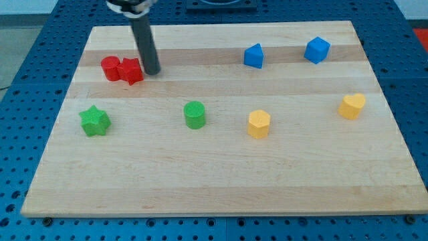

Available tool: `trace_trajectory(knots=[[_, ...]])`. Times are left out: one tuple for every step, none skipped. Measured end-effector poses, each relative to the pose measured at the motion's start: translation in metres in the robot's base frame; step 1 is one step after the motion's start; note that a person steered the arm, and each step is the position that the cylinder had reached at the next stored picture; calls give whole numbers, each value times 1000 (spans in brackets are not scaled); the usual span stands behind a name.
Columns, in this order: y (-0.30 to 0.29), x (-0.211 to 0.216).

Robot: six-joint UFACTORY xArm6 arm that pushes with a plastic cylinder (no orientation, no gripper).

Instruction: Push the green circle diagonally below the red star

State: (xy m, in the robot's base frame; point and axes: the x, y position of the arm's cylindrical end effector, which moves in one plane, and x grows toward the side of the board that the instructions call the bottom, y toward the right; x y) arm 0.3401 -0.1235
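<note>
While the dark rod of the arm comes down from the view's top, my tip [153, 70] rests on the light wooden tabletop [221, 181], touching or all but touching the right side of the red star [132, 70]; this end effector has no jaws, so it grips nothing and can only shove. Just left of the star, touching it, sits a second red block [110, 67] whose shape I cannot make out for certain. Down and to the right of my tip, apart from everything else, stands the green circle [194, 114], a short upright cylinder. Judging by its look, it is a small, light, rigid plastic piece with a flat base that should slide easily on the smooth wood; being round, it may roll off a contact that is off-centre, so the push is best placed squarely on its side wall, on the side opposite the way it must travel, likely its right side to send it left toward a spot below the star. Farther down and left of my tip lies a green star [95, 121]. Well to the right are two blue blocks [253, 56] [317, 50] near the top and two yellow blocks [259, 124] [352, 106] lower down. No brand, label or writing can be read anywhere.
</note>
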Motion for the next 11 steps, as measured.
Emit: trace_trajectory(knots=[[61,36],[76,65],[74,91],[69,114],[94,127],[135,152],[133,178],[83,166],[47,121],[24,98],[45,122]])
